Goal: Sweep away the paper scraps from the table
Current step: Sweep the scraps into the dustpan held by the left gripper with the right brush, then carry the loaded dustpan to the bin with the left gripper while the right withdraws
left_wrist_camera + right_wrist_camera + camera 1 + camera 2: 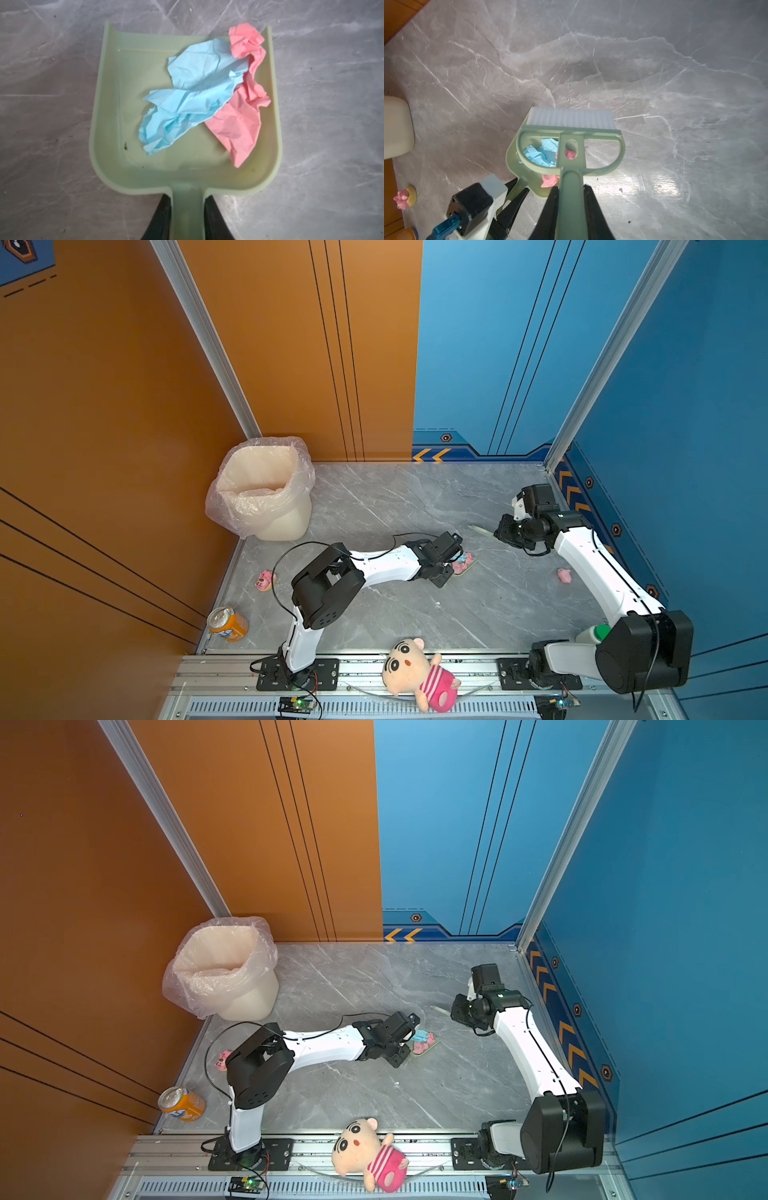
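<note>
left pincer (187, 197) clamps dustpan (116, 124) handle; right pincer (572, 187) clamps brush (571, 133) handle; can (227, 623) label unreadable.

Right claw (571, 192) clamps the brush (572, 133); paper scraps (544, 153) lie in the dustpan (513, 164).

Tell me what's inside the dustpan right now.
In the dustpan: a crumpled light blue scrap lying partly over a pink scrap, plus a few dark specks. Anything beneath the two papers is covered.
</note>
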Robot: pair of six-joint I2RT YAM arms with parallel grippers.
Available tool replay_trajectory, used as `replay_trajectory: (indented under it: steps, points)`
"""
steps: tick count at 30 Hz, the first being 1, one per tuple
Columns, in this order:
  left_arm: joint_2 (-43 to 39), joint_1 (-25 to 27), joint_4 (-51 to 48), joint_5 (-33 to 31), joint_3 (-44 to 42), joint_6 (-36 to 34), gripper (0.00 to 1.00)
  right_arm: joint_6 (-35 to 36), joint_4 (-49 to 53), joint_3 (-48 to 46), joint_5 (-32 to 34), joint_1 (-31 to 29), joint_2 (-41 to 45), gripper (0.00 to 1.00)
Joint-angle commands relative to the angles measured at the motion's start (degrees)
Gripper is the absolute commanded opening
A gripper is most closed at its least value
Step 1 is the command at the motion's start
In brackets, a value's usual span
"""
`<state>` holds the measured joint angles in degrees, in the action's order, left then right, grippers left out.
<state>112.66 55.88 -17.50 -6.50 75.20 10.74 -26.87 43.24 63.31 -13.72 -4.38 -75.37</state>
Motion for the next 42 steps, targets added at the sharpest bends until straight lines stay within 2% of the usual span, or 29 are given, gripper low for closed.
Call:
replay_trajectory:
  steps: [1,6,20,32,42]
  points:
    - [-3.1,-0.9,0.2,-1.5,-0.6,0.8,0.14,-3.1,-3.1,0.9,-2.9,1.7,2.1,0.0]
    - [-5.8,-2.0,-2.8,-1.5,0.7,0.3,0.14,-4.2,-5.4,-0.5,-8.0,4.6,4.1,0.0]
    - [-15.8,-5.6,-12.1,-5.0,3.6,-1.6,0.15,-3.8,-4.7,-1.6,-8.5,6.8,4.8,0.0]
    - [-29.0,-11.8,-16.3,-6.2,0.0,-2.3,0.17,-5.4,-5.2,-0.6,-7.8,5.0,3.6,0.0]
    - [-38.2,-18.6,-19.8,-6.6,-2.2,-2.7,0.19,-6.2,-5.2,1.3,-6.1,0.4,1.5,0.0]
